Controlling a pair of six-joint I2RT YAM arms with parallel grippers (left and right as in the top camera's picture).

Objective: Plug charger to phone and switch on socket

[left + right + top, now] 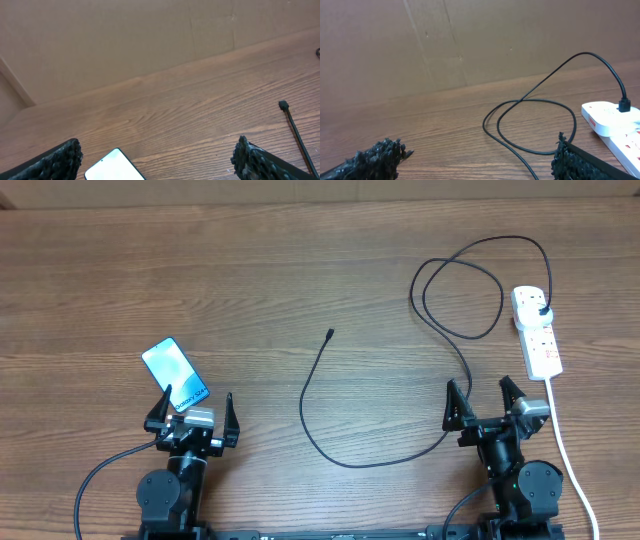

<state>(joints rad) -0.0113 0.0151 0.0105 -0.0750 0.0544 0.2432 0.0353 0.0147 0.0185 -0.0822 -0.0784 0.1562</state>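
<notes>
Table (300,260): wooden; it carries everything, with the socket on its right side.
Charger (304,405): black cable, looping just left of the socket, then trailing further left.
Socket (537,330): white strip; I cannot tell whether its switch is on.
Phone (176,374): screen lit, well apart from the socket, far to its left.
Left gripper (194,412): jaws spread wide and empty, far left of the socket.
Right gripper (483,398): jaws spread wide and empty, near the socket, on its robot-ward left.
Black plug (543,311): seated in the socket's far end.
Plug tip (331,333): loose on the wood, well left of the socket.
Progress: likely barely begun. Only the mains end is plugged in. The tip still has to be joined to the phone, and the switch still has to be pressed.
</notes>
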